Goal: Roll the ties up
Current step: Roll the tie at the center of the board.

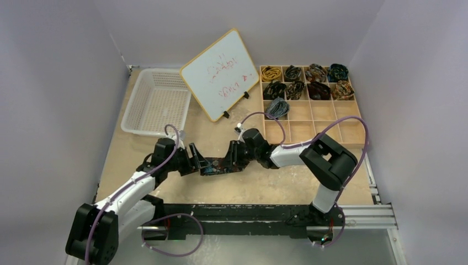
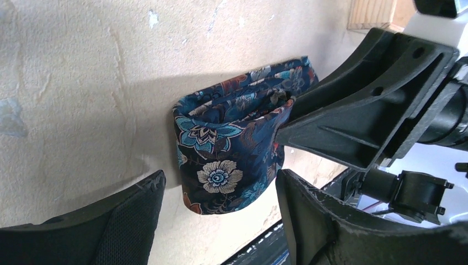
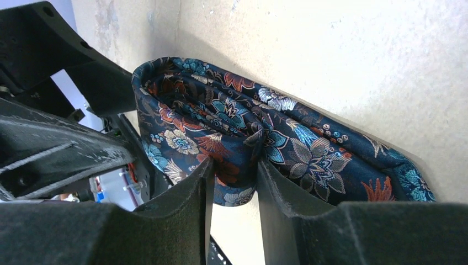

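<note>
Closest in, a little back from the near edge of the table (image 1: 248, 185) and about midway along it: the navy floral tie (image 1: 218, 167), loosely wound into a flattened coil and standing on its edge, with its long axis roughly parallel to that near edge. Caught between the two arms, with the left gripper (image 1: 203, 164) at its left end and the right gripper (image 1: 232, 160) at its right.

In the right wrist view: right gripper (image 3: 234, 165) clamped on a fold of the tie's (image 3: 232, 118) outer layers, with cloth bunched in the narrow slot between the pads (image 3: 190, 193). Coil reaching away to both sides of that pinch, so held nearer the middle than the tip.

In the left wrist view: left gripper (image 2: 219, 182) spread wide, fingers (image 2: 132, 215) straddling the rounded end of the tie (image 2: 221, 160), seemingly clear of the cloth on both sides. Dead ahead of those jaws, then, and end-on to the long axis. Judged the free arm for the next squeeze or turn. Probably best closed across the coil's thickness before any letting go on the right, for fear of unwinding.

Farther back, at the far right corner: compartment tray (image 1: 361, 118) holding nine rolled ties (image 1: 292, 73) in its far rows. At the far left corner, a white basket (image 1: 157, 99). Between them, a tilted whiteboard (image 1: 219, 74).
</note>
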Robot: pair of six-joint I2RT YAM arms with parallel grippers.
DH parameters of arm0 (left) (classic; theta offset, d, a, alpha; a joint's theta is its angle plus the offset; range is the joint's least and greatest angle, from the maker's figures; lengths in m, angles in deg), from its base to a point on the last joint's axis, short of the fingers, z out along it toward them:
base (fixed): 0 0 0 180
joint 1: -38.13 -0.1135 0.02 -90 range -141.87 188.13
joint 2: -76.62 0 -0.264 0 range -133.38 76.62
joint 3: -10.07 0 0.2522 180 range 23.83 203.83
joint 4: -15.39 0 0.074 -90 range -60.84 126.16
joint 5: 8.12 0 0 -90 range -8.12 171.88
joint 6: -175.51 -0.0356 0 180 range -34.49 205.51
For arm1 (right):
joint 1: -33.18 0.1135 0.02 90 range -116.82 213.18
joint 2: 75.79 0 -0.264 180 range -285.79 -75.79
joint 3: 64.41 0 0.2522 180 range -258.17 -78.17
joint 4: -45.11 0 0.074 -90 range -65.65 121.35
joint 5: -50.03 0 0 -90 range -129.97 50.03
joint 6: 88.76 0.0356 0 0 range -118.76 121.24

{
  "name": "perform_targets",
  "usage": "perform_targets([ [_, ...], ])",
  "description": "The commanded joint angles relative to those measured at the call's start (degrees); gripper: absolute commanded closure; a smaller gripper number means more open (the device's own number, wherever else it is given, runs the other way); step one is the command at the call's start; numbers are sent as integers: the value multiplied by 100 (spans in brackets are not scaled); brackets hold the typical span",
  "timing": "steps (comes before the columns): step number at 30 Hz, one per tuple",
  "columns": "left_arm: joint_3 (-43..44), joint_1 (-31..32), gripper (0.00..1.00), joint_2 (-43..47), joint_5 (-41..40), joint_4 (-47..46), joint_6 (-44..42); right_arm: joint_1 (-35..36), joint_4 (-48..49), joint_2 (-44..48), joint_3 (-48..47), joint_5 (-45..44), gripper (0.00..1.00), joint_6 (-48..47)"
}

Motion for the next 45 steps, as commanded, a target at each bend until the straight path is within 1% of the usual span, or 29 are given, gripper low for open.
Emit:
perform_targets([
  [1, -201, -38, 29, -156, 143, -514, -146, -45, -418, -254, -274, -29, 65, -359],
  [4, -364, -38, 29, -260, 341, -943, -88, -70, -387, -331, -265, -5, 67, -330],
  [8, -466, -38, 30, -285, 473, -1166, -41, -100, -337, -442, -272, 82, 70, -285],
  [13, -513, -38, 30, -326, 536, -1415, 36, -147, -28, -525, -124, 317, 70, -120],
  [18, -674, -40, 30, -593, 425, -1853, -29, -207, 342, -637, 60, 575, 70, 59],
  [21, -702, -38, 31, -761, 597, -2054, -32, -264, 687, -722, 219, 764, 70, 260],
  [24, -822, -38, 31, -603, 620, -2182, 83, -302, 1028, -751, 370, 879, 70, 461],
  [28, -923, -38, 34, -504, 729, -2332, 126, -301, 1177, -777, 468, 905, 69, 583],
  [30, -939, -39, 36, -567, 761, -2397, 109, -302, 1294, -793, 514, 912, 69, 653],
  [33, -992, -38, 36, -778, 847, -2740, 170, -300, 1564, -872, 578, 1024, 69, 773],
  [40, -1023, -38, 36, -1404, 1013, -3465, 245, -297, 1478, -908, 590, 1032, 68, 755],
  [43, -1012, -38, 39, -1486, 1086, -3521, 238, -297, 1505, -879, 612, 1005, 68, 779],
  [45, -1028, -38, 43, -1469, 1068, -3525, 240, -300, 1492, -857, 606, 994, 68, 799],
])
